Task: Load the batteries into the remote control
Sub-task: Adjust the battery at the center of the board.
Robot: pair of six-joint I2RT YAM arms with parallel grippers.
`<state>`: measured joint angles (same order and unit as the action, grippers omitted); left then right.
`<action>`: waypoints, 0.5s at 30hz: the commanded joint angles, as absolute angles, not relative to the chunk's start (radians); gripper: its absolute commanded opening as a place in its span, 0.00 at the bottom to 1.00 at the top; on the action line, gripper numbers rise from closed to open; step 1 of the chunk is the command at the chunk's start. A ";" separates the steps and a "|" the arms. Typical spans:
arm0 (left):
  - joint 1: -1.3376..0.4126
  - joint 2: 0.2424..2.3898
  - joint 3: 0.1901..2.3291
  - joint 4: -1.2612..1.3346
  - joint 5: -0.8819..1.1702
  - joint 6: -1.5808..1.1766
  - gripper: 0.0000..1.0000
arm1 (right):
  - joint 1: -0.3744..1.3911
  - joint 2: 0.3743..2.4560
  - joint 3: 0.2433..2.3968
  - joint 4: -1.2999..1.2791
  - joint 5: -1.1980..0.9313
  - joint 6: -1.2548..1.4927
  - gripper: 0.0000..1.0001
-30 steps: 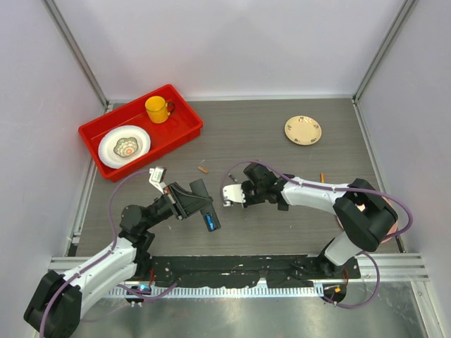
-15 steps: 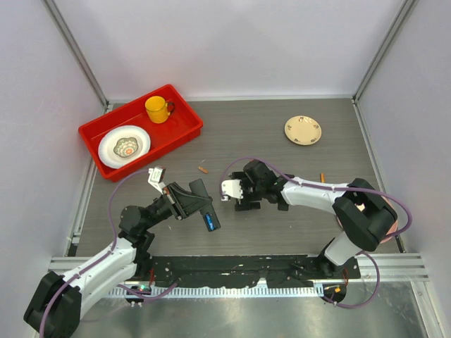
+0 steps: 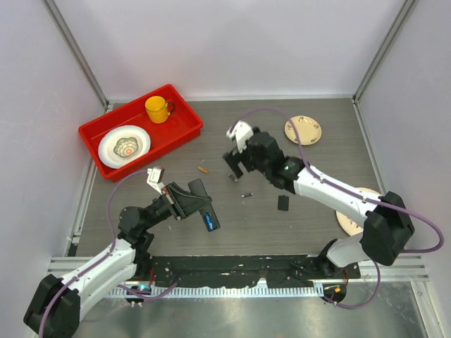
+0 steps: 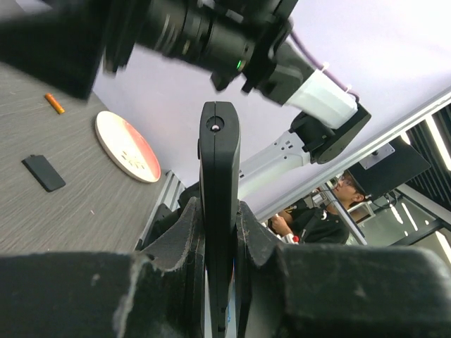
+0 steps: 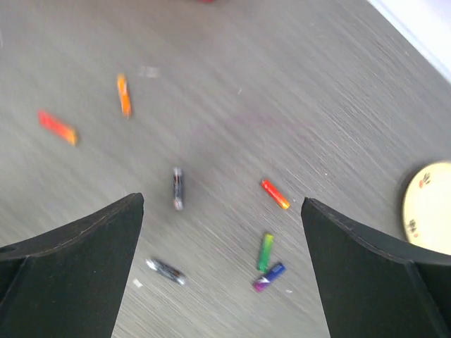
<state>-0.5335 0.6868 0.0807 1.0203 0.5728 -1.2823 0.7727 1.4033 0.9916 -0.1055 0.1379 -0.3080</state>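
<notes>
My left gripper (image 3: 189, 198) is clamped on the remote control (image 4: 218, 148). In the left wrist view the black bar stands edge-on between the 2 fingers (image 4: 184, 236), pinched on both flat sides. From above, it slants over the near left part of the table (image 3: 317, 105), with a blue patch at its near end. I cannot tell what that patch is.

My right gripper (image 3: 237, 163) hangs over the middle of the table, jaws spread wide with nothing between them. Its wrist view is blurred, but I can make out 7 loose cells on the grey surface below:
- A dark silver battery (image 5: 177, 188) lies almost under the gap.
- An orange-red battery (image 5: 275, 194) lies to its right.
- A green battery (image 5: 266, 252) lies just beside a purple-blue battery (image 5: 270, 277). I cannot tell whether they touch.
- A second dark battery (image 5: 166, 270) lies near the left finger.
- An orange battery (image 5: 124, 95) and a red battery (image 5: 58, 127) lie well apart from the others.

A small black piece (image 3: 283, 203) lies flat beside the right arm. At the far left a red tray (image 3: 184, 128) holds a yellow mug (image 3: 158, 109) and a white plate (image 3: 124, 146). A cream plate (image 3: 303, 130) sits at the far right.
</notes>
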 commanded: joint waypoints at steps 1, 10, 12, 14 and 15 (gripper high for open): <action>-0.529 0.681 0.087 1.039 0.560 -1.281 0.00 | 0.713 1.480 1.163 -0.313 0.311 0.289 1.00; -0.529 0.690 0.101 0.996 0.561 -1.284 0.00 | 0.810 1.557 1.068 -0.396 0.425 0.736 0.98; -0.531 0.695 0.106 0.983 0.564 -1.279 0.00 | 0.841 1.578 1.069 -0.408 0.448 0.733 0.98; -0.531 0.699 0.106 0.980 0.563 -1.278 0.00 | 0.850 1.611 1.068 -0.419 0.457 0.733 0.98; -0.531 0.706 0.106 0.979 0.563 -1.278 0.00 | 0.854 1.618 1.063 -0.423 0.460 0.732 0.98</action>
<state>-0.5335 0.6956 0.0807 0.9668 0.5686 -1.2819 0.8333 1.6047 1.0546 -0.3897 0.3809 0.6434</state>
